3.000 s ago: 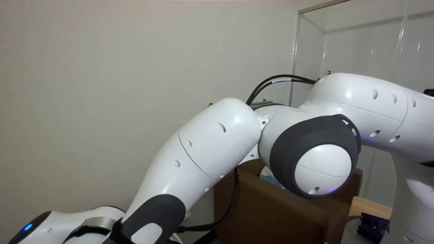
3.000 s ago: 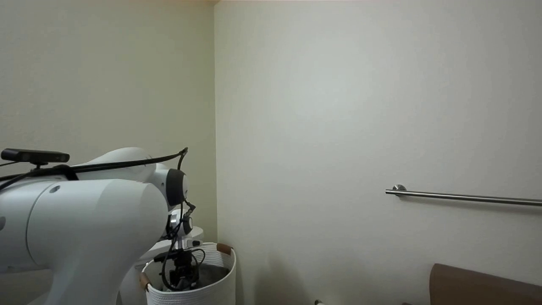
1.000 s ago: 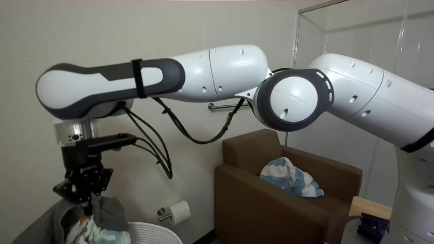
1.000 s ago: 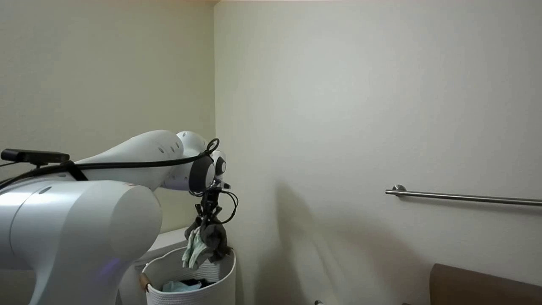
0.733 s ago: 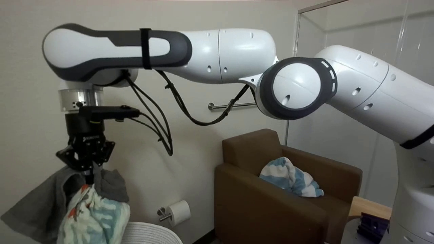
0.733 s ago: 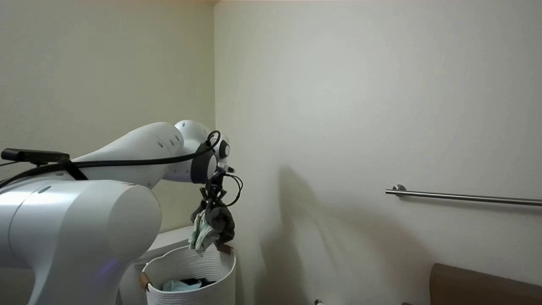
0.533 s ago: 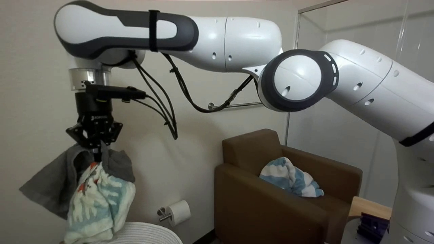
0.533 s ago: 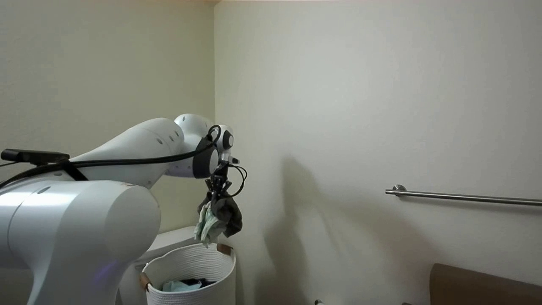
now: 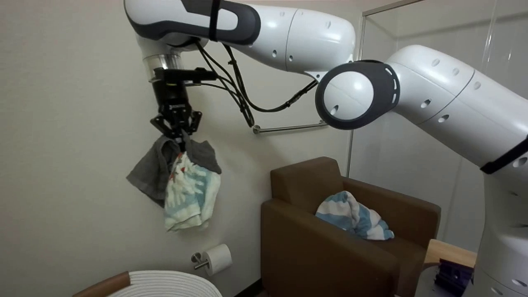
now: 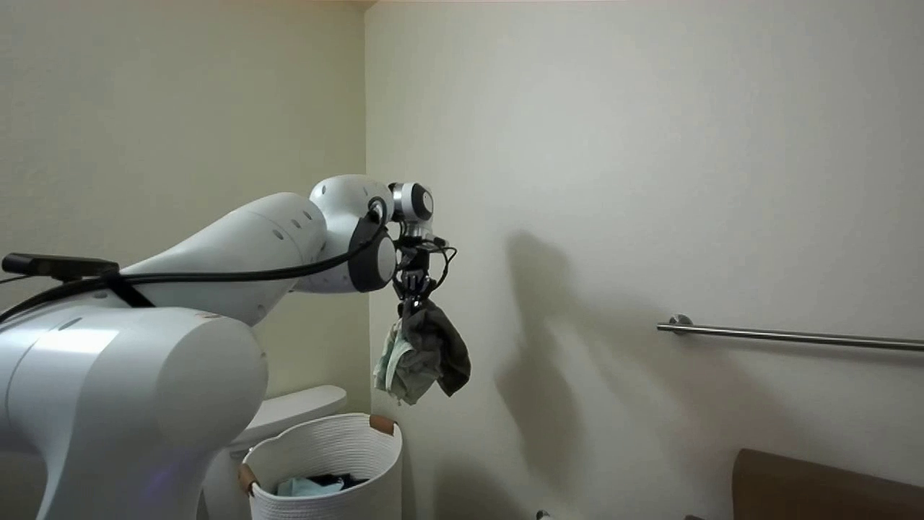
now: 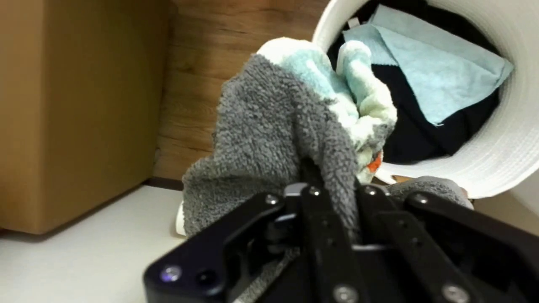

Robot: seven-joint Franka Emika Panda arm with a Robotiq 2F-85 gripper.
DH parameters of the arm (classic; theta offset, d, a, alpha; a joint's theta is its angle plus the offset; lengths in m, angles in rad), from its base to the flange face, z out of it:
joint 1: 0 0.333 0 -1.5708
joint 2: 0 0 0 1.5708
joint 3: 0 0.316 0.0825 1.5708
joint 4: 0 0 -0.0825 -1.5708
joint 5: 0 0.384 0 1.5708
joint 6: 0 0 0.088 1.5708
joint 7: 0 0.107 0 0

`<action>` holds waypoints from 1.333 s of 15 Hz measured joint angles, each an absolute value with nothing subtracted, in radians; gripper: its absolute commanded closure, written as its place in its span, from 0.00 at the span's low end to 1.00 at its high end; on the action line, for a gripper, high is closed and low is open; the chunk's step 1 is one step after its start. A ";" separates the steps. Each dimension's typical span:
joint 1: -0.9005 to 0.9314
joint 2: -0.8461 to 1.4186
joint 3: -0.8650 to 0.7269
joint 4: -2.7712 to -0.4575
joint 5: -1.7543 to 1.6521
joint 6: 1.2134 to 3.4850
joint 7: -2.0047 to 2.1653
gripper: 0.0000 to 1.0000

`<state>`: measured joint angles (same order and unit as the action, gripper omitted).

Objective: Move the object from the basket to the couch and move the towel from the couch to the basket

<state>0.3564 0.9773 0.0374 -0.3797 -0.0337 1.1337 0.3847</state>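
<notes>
The black gripper (image 9: 180,142) points down and pinches the top of the grey and pale green cloth (image 9: 190,198) tight. The cloth hangs right under the gripper. It has dark grey flaps, and a pale part with blue-green marks and a bit of red. It is up in the air, higher than the white basket (image 10: 339,440) and apart from it. Three seconds ago the gripper was down inside that basket. One second ago the cloth hung low by the basket's rim; now it hangs higher, and in both exterior views it is nearer the brown armchair (image 9: 326,251). In the basket lie a light blue cloth (image 11: 446,75) and some black cloth (image 11: 417,139). The wrist view shows a bit of wooden floor (image 11: 236,42) between the basket and the armchair. The blue and white striped towel (image 9: 350,216) sits in a heap on the armchair's seat, just as it did a second ago, and the chair's near arm hides some of it. On the wall near the chair are a toilet paper roll (image 9: 219,259) and a metal bar (image 9: 288,129).
</notes>
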 measured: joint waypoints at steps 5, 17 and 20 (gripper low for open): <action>0.248 0.984 0.024 -0.366 -0.008 1.066 0.416 0.89; 0.235 1.036 0.006 -0.374 -0.006 1.060 0.414 0.93; 0.202 1.074 -0.025 -0.374 -0.007 1.032 0.415 0.93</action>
